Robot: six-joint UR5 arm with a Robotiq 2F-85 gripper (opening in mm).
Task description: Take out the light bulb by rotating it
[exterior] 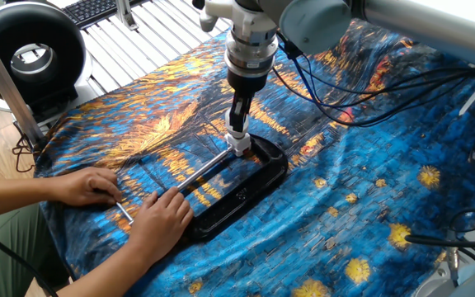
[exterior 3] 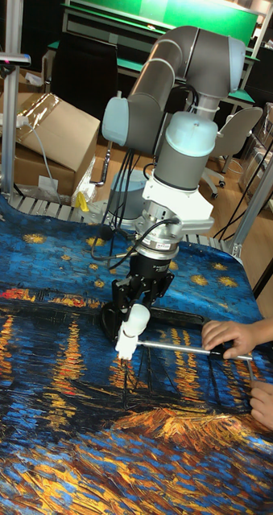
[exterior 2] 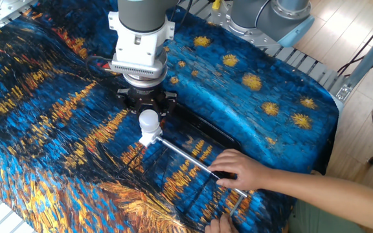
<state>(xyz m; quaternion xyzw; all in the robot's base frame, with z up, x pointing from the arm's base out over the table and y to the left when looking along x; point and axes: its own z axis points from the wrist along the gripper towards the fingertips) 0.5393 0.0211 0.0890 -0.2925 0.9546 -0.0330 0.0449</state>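
Observation:
The light bulb (exterior 2: 148, 120) is small, white and frosted, and it stands upright in a white socket (exterior 2: 149, 137) at the end of a metal rod (exterior 2: 188, 156). My gripper (exterior 2: 148, 111) comes straight down on it, its dark fingers shut around the globe. In one fixed view the bulb (exterior: 237, 137) shows just below the gripper (exterior: 237, 128), over a black tray (exterior: 264, 176). The tall fixed view shows the bulb (exterior 3: 137, 317) between the fingers of the gripper (exterior 3: 137, 306). A person's hands (exterior: 160, 218) hold the rod down.
The table is covered by a painted blue and orange cloth (exterior: 369, 190). Cables (exterior: 361, 107) trail behind the arm. A black round device (exterior: 30, 51) stands at the far left, and the arm's own base (exterior 2: 271, 16) at the back. The person's hand (exterior 2: 239, 171) rests right of the socket.

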